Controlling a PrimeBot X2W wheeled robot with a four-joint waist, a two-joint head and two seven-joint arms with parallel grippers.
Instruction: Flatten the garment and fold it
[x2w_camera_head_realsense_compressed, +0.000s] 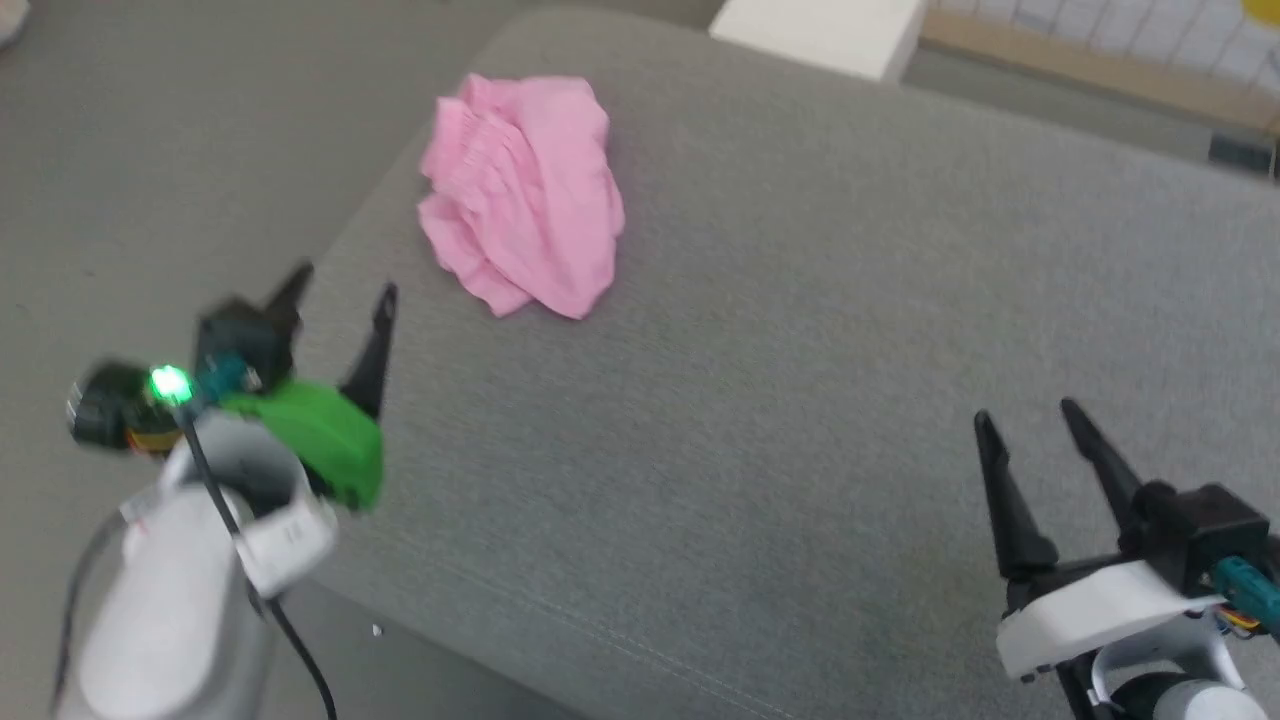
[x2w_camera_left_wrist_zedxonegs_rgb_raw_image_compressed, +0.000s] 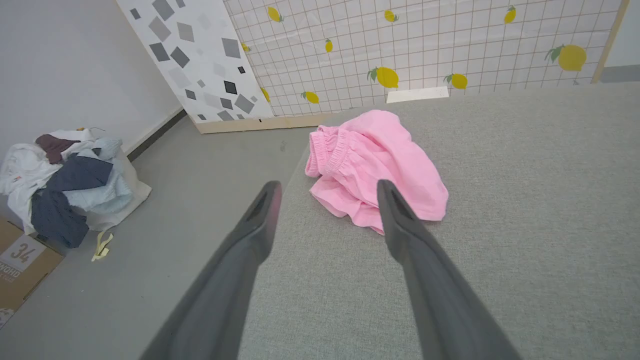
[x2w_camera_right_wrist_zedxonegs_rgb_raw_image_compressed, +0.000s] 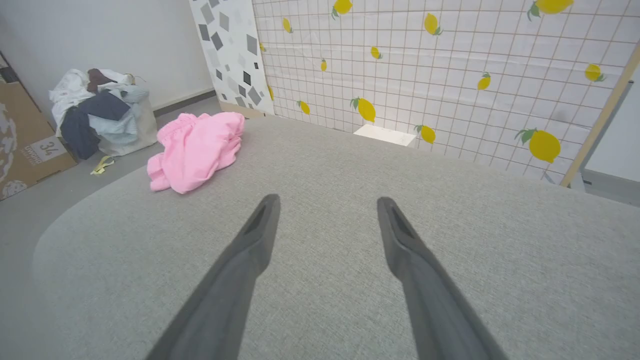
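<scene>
To me the shorts (x2w_camera_head_realsense_compressed: 520, 195) read plain light pink, on a flecked grey worktop (x2w_camera_head_realsense_compressed: 800, 400). My left gripper (x2w_camera_head_realsense_compressed: 344, 282) has black fingers and a bright green housing; the right gripper (x2w_camera_head_realsense_compressed: 1026, 412) is black on white. Along the top of the left wrist view, a white grid panel (x2w_camera_left_wrist_zedxonegs_rgb_raw_image_compressed: 425, 45) is printed with yellow lemons, beside a white panel (x2w_camera_left_wrist_zedxonegs_rgb_raw_image_compressed: 200, 55) with grey squares.

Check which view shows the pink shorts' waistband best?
Left wrist view: the shorts lie close and sharp, the gathered waistband facing the camera. Head view has them motion-blurred, with the gathers faint. Right wrist view has them small and far off to the left.
</scene>
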